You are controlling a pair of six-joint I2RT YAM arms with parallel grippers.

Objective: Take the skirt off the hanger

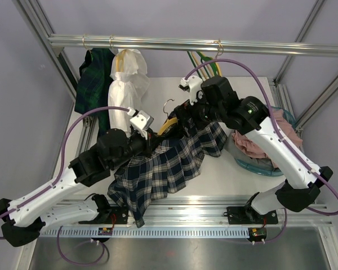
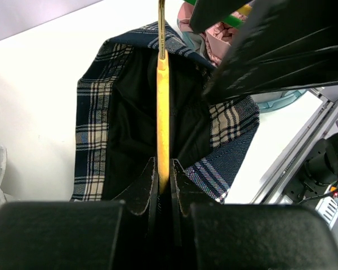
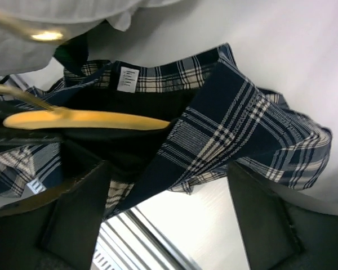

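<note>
the navy, white and black plaid fabric skirt (image 1: pixel 169 163) lies spread across the middle of the white tabletop (image 1: pixel 225 177), its lower corner trailing toward the near edge rail, and its dark waist end is lifted up between the two arms. the slim yellow wooden hanger (image 2: pixel 163 107) is still inside it: from the left wrist view the hanger runs as a narrow upright strip over the skirt's black lining, and from the right wrist view its rounded yellow arm pokes out of the waistband beside a small white label.

the left gripper (image 2: pixel 163 180) has its jaws pressed together on the hanger, pinching the yellow strip between the two black fingers. the right gripper (image 3: pixel 169 202) hangs over the skirt's waist end with its jaws spread wide, one black finger on either side of a fold of plaid cloth (whether they touch the cloth cannot be told).

behind, a metal rail (image 1: pixel 197 44) carries a dark green plaid garment (image 1: pixel 93 79) and a white garment on a yellow hanger (image 1: pixel 127 84), with green and yellow empty hangers (image 1: pixel 205 62) further right. a translucent teal basket of pinkish clothes (image 1: pixel 259 147) sits on the tabletop to the right, partly under the right arm.
</note>
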